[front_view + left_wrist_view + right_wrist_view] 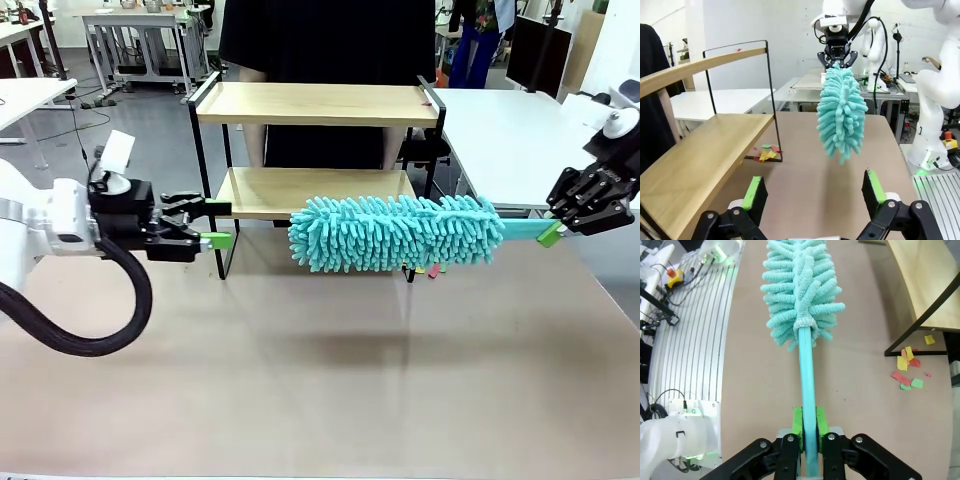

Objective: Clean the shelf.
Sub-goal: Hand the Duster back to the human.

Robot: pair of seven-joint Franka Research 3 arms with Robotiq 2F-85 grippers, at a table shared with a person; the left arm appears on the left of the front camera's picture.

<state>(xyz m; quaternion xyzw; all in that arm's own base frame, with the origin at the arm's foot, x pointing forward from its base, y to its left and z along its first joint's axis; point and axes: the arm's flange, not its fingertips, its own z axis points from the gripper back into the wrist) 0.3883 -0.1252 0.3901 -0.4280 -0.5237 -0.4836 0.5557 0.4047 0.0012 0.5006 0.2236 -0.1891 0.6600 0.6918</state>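
Note:
The shelf (316, 104) stands at the table's far middle, two light wooden boards in a thin black frame; its lower board (705, 155) runs along the left of the left wrist view, and a corner (930, 280) shows top right in the right wrist view. My right gripper (548, 234) is shut on the teal handle (807, 385) of a fluffy teal duster (395, 232), held level in front of the lower board. The duster head (801, 290) (841, 115) hangs above the table. My left gripper (215, 225) (814, 190) is open and holds nothing, beside the shelf's left front leg.
Coloured paper scraps (907, 372) (766, 152) lie on the brown table by the shelf's right front leg. A small pink scrap (426, 100) sits on the top board. A person in black (320, 40) stands right behind the shelf. A white table (520, 130) adjoins at right.

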